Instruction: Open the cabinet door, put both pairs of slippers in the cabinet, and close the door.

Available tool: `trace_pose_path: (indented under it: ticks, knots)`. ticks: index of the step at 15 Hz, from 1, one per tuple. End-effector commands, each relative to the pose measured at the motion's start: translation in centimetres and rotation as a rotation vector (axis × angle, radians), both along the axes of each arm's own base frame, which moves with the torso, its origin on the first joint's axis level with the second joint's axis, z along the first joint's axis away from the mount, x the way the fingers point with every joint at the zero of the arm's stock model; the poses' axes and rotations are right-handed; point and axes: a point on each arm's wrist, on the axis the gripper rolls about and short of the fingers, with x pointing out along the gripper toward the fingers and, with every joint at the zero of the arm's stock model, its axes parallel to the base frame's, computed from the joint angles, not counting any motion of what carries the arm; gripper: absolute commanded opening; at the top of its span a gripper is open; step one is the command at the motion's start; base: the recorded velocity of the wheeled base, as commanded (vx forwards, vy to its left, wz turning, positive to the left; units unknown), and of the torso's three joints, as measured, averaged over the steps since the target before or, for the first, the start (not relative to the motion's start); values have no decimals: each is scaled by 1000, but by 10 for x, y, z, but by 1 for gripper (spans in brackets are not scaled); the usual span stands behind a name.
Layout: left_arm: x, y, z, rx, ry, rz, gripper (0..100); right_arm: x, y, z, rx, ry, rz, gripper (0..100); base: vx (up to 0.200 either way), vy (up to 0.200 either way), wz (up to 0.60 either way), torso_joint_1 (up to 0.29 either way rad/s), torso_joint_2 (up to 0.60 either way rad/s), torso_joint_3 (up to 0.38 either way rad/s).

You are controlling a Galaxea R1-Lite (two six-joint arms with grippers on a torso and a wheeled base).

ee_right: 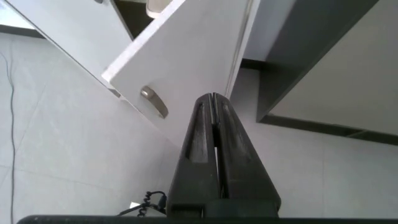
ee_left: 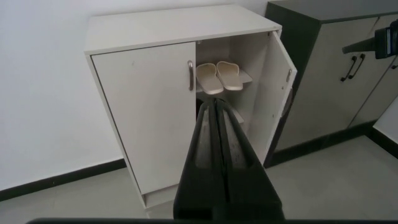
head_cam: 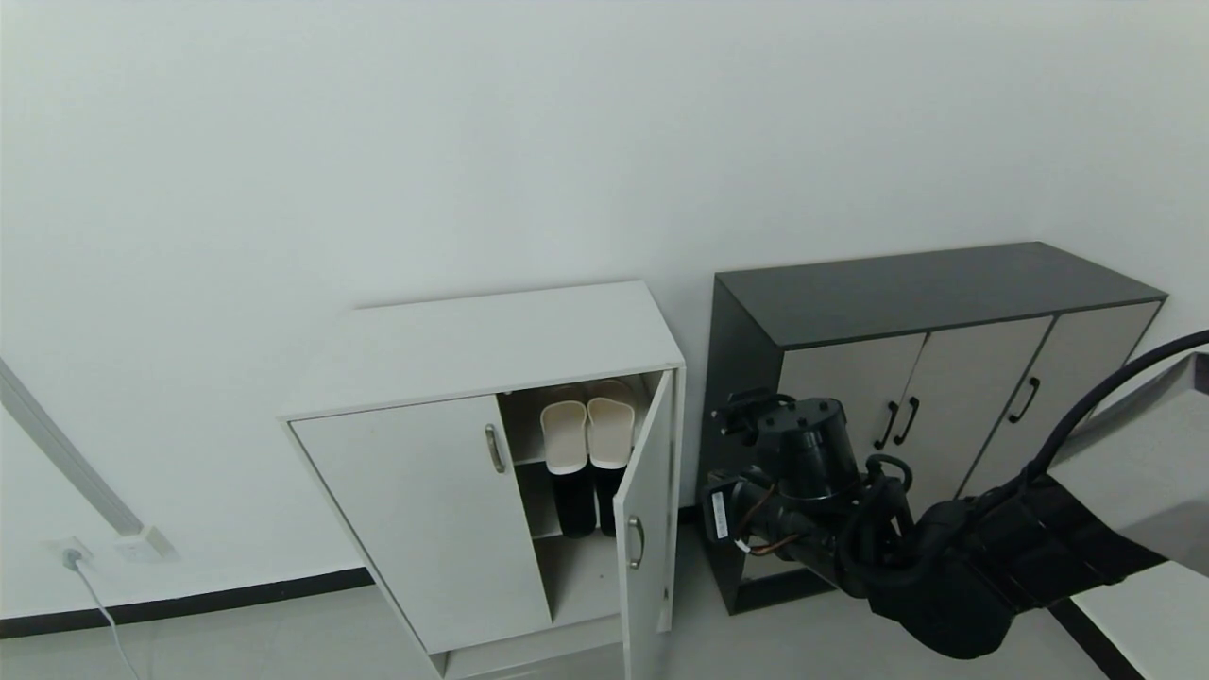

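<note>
Cabinet [head_cam: 491, 340]: white, on the floor against the wall; left door shut, right door [head_cam: 647, 510] swung well open
Slippers: cream pair [head_cam: 587, 434] side by side on the upper shelf of the right compartment; dark pair [head_cam: 576, 501] just below, same compartment
Step in hand: by the look of it only the closing left, with both pairs already inside
Door's handling: stiff flat panel on hinges, probably light and free to swing; smooth face, so likely slippery under a glancing touch; no clamping needed, a steady push should do
Where to take hold: outer face near the free edge, just beside the metal handle [ee_right: 153, 101], far from the hinges for best leverage
Slippers' handling: soft and light by appearance; better left untouched; cannot tell whether the heels sit clear of the door's path
Right arm [head_cam: 945, 567]: low, in front of the dark cabinet [head_cam: 907, 283], near the open door's outer face but apart from it
Right jaws: pressed together, holding nothing, pointing at the door's outer face near the handle
Left jaws: pressed together as well, empty, well back from the cabinet and aimed at the open compartment
Risk: a push too close to the hinge side may stall or skid across the panel
</note>
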Motion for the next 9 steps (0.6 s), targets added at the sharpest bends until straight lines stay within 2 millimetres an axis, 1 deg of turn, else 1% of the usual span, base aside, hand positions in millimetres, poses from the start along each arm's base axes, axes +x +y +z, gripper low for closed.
trace_pose_path:
  ticks: [1, 5, 9]
  knots:
    - [0, 0, 0, 0, 1, 0, 0, 0, 1, -3, -5, 5, 0, 0, 0, 0, 0, 0, 0, 0]
    - [0, 0, 0, 0, 1, 0, 0, -1, 0, -5, -10, 12, 3, 0, 0, 0, 600, -2, 4, 1]
    - [0, 0, 0, 0, 1, 0, 0, -1, -1, -4, -10, 12, 1, 0, 0, 0, 0, 0, 0, 0]
